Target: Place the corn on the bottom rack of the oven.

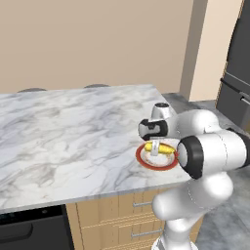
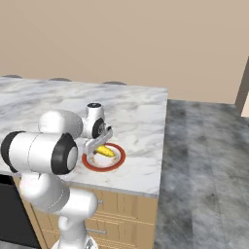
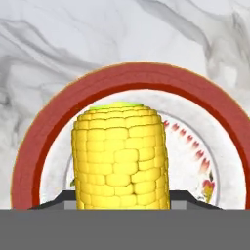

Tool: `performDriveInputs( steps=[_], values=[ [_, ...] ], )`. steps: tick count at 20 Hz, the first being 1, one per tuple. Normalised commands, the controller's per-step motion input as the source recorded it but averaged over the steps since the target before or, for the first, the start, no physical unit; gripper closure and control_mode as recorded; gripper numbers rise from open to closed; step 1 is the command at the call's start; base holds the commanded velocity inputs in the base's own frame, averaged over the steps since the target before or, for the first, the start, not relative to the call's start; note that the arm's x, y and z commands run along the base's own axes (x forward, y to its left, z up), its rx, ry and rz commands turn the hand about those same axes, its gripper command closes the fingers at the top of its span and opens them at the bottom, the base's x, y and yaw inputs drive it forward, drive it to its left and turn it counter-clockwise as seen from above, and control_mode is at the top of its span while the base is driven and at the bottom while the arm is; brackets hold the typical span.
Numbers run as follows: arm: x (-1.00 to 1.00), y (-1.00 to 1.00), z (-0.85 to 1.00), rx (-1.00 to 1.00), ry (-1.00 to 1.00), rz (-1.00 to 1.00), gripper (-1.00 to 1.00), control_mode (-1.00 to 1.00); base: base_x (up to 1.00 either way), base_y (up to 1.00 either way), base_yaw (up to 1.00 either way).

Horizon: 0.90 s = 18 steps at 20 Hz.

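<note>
The corn (image 1: 166, 148) (image 2: 105, 151) (image 3: 121, 156), a stubby yellow cob, lies on a red-rimmed white plate (image 1: 146, 161) (image 2: 118, 162) (image 3: 49, 122) near the counter's front right corner. My gripper (image 1: 156, 147) (image 2: 97, 146) (image 3: 122, 200) reaches down onto the plate, its fingers closed against the two sides of the cob. In the hand view the cob stands between the dark fingertips (image 3: 188, 197), still resting on the plate. The oven and its bottom rack are out of view.
The plate sits on a marble counter (image 1: 73, 136) (image 2: 136, 112) above wooden drawers (image 1: 136, 210). A dark appliance front (image 1: 29, 229) is under the counter at left. A dark tall appliance (image 1: 237, 73) stands at the far right, with grey floor (image 2: 204, 170) beside the counter.
</note>
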Motion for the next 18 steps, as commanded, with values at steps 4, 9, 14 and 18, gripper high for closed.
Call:
performDriveInputs(
  steps=[4,9,14,18],
  values=[
    [-0.86,0.17,1.0,-0.01,-0.17,-0.04,1.0,-1.0,0.0,0.0,0.0],
    [-0.92,0.03,1.0,0.0,-0.08,-0.03,1.0,-1.0,0.0,0.0,0.0],
    [-0.87,0.0,1.0,0.07,-0.01,-0.27,1.0,-1.0,0.0,0.0,0.0],
    [-0.9,-0.04,1.0,0.08,0.01,-0.26,1.0,-1.0,0.0,0.0,0.0]
  ],
)
